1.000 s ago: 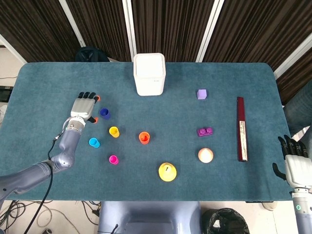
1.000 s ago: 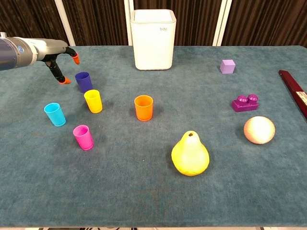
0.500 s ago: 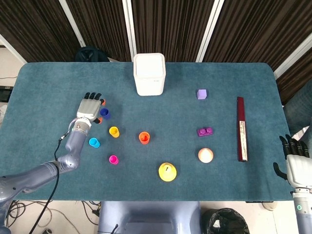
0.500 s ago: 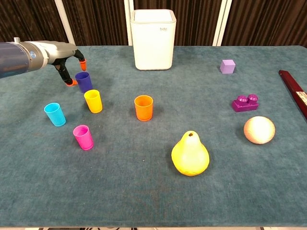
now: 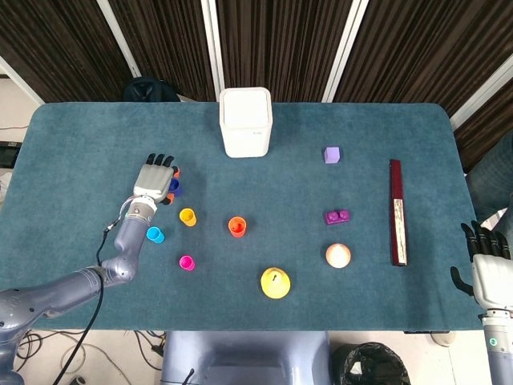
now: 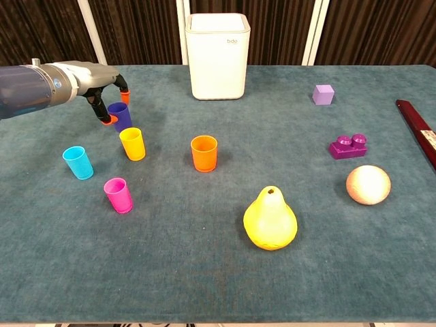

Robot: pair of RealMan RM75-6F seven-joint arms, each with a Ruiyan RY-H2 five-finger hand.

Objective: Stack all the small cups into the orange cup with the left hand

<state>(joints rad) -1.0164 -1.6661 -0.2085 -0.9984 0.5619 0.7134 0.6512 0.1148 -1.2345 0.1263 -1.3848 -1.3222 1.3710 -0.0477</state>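
Observation:
The orange cup [image 5: 236, 226] [image 6: 204, 152] stands upright near the table's middle. Left of it stand a yellow cup [image 5: 187, 216] [image 6: 132, 144], a cyan cup [image 5: 155, 234] [image 6: 78, 163] and a pink cup [image 5: 186, 262] [image 6: 118, 195]. A purple cup [image 5: 173, 186] [image 6: 120, 116] stands furthest back. My left hand [image 5: 155, 178] [image 6: 102, 85] is just left of the purple cup, its fingers spread around the rim and holding nothing. My right hand [image 5: 488, 261] rests off the table's right front corner, fingers apart and empty.
A white bin [image 5: 245, 122] [image 6: 218, 56] stands at the back centre. A yellow pear [image 5: 275, 282] [image 6: 270, 219], a pale ball [image 5: 337, 256] [image 6: 368, 184], a purple brick [image 5: 336, 216] [image 6: 348, 146], a lilac cube [image 5: 332, 155] [image 6: 323, 94] and a dark red bar [image 5: 397, 212] lie to the right.
My left hand has moved to the right and come up beside the purple cup. The cups and the right hand have not moved.

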